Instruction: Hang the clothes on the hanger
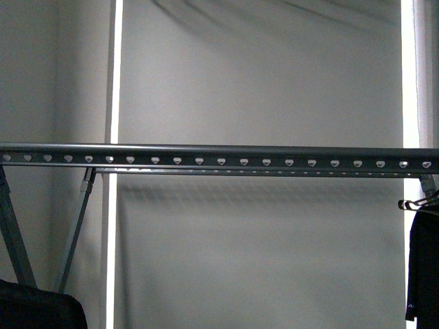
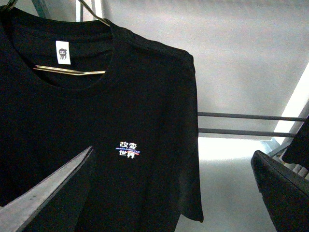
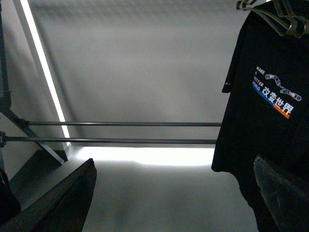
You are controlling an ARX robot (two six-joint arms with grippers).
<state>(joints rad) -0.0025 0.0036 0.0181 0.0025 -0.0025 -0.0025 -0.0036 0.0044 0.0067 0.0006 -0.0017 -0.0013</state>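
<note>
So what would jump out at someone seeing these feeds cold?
First the long grey rail with its row of heart-shaped holes, spanning the front view. Then a black T-shirt reading "MAKE A BETTER WORLD" hangs in the right wrist view, and a dark printed shirt on a bronze hanger fills the left wrist view.
</note>
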